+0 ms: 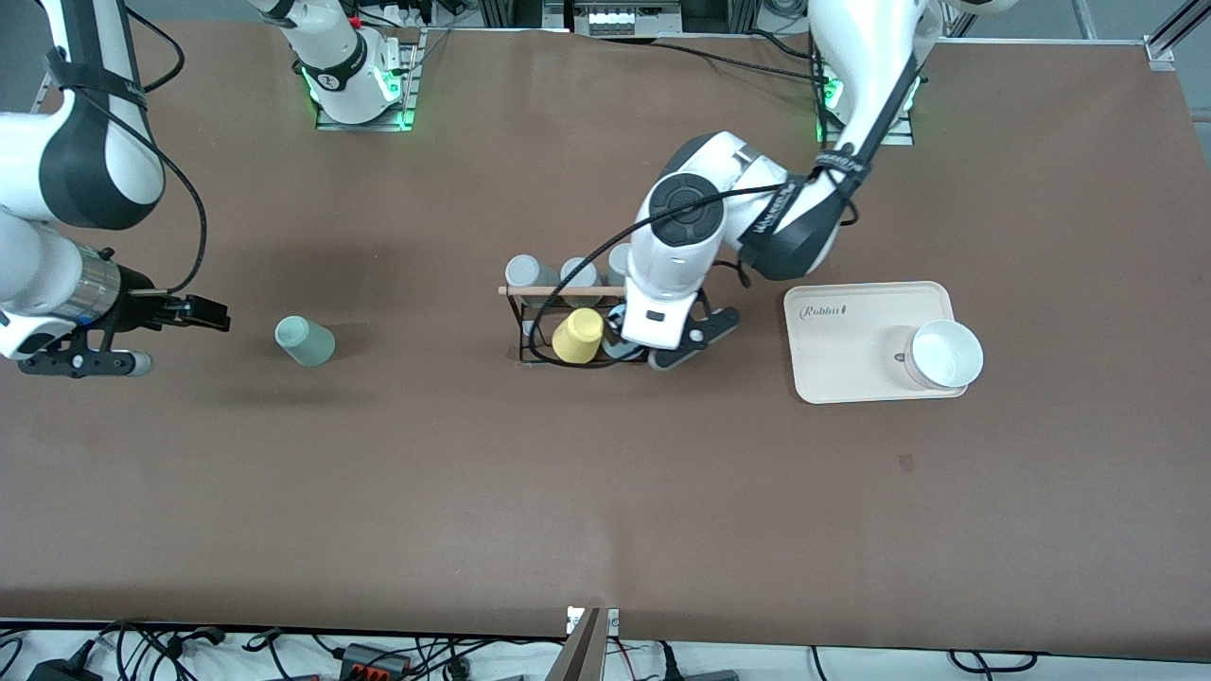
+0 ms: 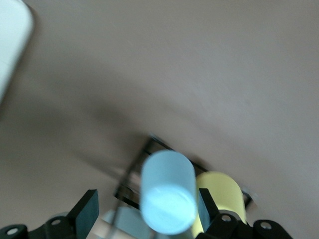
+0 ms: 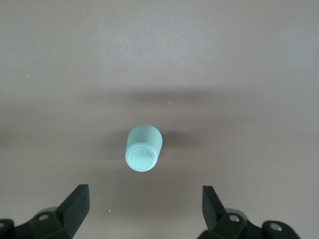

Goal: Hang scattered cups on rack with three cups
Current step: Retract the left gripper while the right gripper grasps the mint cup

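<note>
The rack (image 1: 558, 291) stands mid-table with three grey cups (image 1: 525, 271) on its side farther from the front camera and a yellow cup (image 1: 578, 336) on its nearer side. My left gripper (image 1: 639, 348) is at the rack beside the yellow cup. In the left wrist view it (image 2: 146, 201) is open, with the light blue cup (image 2: 167, 191) between the fingers, close to one and well clear of the other, and the yellow cup (image 2: 224, 194) beside it. The mint green cup (image 1: 305, 340) lies on the table. My right gripper (image 1: 213, 315) is open beside it, and in the right wrist view (image 3: 144, 194) the cup (image 3: 143, 148) lies ahead of it.
A beige tray (image 1: 851, 326) with a white cup (image 1: 946, 355) on it lies toward the left arm's end of the table. Cables run along the table edge nearest the front camera.
</note>
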Motion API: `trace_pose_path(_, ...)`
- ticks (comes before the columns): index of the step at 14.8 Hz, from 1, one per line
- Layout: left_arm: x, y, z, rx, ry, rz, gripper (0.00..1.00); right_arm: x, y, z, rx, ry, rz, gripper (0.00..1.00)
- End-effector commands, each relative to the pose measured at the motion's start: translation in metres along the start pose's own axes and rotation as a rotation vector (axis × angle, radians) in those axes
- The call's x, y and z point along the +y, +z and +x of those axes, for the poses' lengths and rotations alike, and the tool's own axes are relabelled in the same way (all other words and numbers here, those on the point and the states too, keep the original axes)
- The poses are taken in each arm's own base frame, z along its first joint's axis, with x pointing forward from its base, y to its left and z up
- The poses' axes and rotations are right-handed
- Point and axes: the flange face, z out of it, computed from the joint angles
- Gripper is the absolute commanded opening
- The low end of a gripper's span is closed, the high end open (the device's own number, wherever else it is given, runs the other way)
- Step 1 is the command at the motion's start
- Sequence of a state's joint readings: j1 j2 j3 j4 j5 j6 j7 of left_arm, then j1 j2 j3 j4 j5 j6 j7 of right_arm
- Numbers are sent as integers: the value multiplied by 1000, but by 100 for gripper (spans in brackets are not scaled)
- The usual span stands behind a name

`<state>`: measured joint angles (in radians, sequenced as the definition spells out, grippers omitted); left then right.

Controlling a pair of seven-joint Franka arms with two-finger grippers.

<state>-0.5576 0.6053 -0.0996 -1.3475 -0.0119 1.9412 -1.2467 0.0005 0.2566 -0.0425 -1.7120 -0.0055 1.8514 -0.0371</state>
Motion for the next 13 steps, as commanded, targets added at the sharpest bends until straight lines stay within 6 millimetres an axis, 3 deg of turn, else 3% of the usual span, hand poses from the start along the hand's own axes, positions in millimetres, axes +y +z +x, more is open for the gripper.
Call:
trace_pose_path(1, -35, -34, 50, 20, 11, 32, 96, -8, 21, 8, -8, -15, 1, 100)
trace_pose_path(4, -71, -64, 99, 13, 29, 44, 100, -28, 51, 19, -8, -33, -3, 100)
trace_pose_path(6, -93, -83, 113, -2, 75, 75, 100, -49, 74, 22, 2, -24, -7, 100)
trace_pose_path(8, -130, -109, 145, -5, 102, 75, 100, -60, 104, 19, 21, -19, -13, 100)
trace_pose_path(10, -154, -132, 160, -6, 128, 74, 100, -58, 139, 5, 51, -21, -13, 100)
trace_pose_path(13, -189, -160, 177, -12, 194, 78, 100, -37, 170, -5, 20, 12, -13, 100)
